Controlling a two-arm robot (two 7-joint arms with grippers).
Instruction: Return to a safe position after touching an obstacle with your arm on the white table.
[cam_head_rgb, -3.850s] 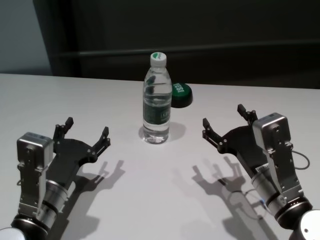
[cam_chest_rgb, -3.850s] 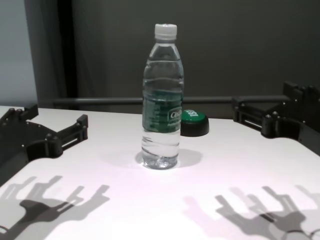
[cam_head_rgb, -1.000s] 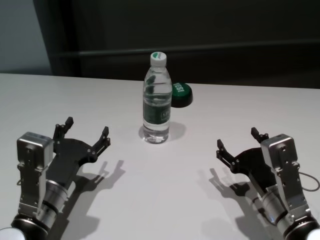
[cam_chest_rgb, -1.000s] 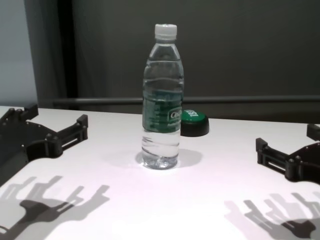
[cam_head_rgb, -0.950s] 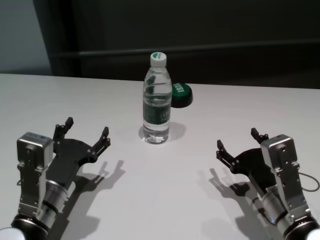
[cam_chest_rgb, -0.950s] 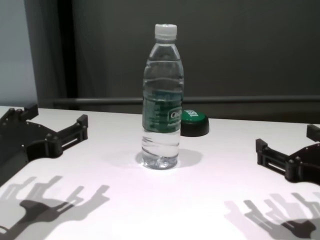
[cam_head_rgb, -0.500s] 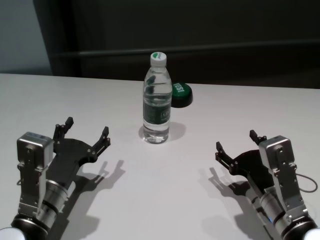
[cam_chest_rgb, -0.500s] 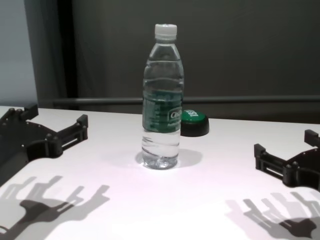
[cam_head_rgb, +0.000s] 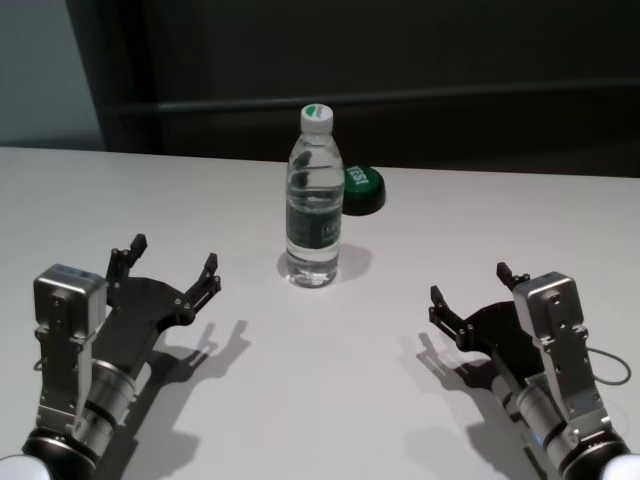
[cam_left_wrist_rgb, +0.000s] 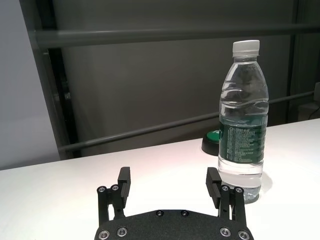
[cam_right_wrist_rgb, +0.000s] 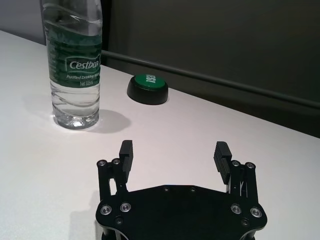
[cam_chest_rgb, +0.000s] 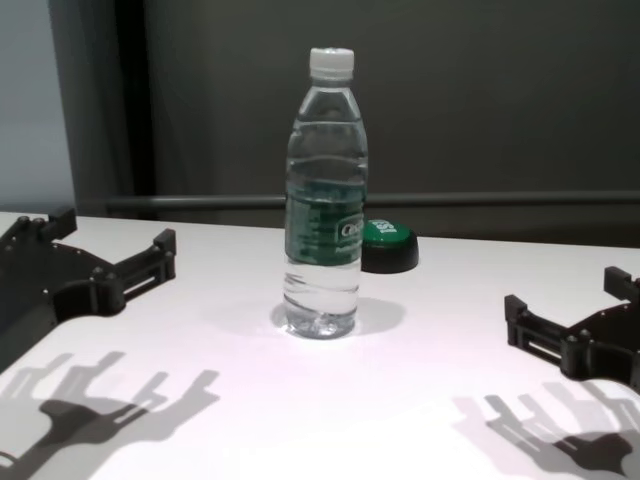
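The obstacle, a clear water bottle (cam_head_rgb: 315, 197) (cam_chest_rgb: 325, 195) (cam_left_wrist_rgb: 243, 121) (cam_right_wrist_rgb: 73, 62) with a white cap and dark green label, stands upright in the middle of the white table (cam_head_rgb: 330, 380) (cam_chest_rgb: 330, 400). My right gripper (cam_head_rgb: 464, 282) (cam_chest_rgb: 560, 305) (cam_right_wrist_rgb: 173, 152) hovers low over the table, well to the right of the bottle and nearer to me, open and empty. On the near left side my left gripper (cam_head_rgb: 168, 263) (cam_chest_rgb: 110, 235) (cam_left_wrist_rgb: 169, 182) is parked, also open and empty. Neither arm touches the bottle.
A black puck with a green top (cam_head_rgb: 361, 190) (cam_chest_rgb: 388, 246) (cam_right_wrist_rgb: 147, 89) (cam_left_wrist_rgb: 212, 141) lies just behind and right of the bottle. A dark wall with a horizontal rail (cam_chest_rgb: 480, 198) runs along the table's far edge.
My right gripper has drawn back from beside the bottle, lower and nearer to me, and in the last second it has only drifted slightly. The bottle and the left arm have not moved.
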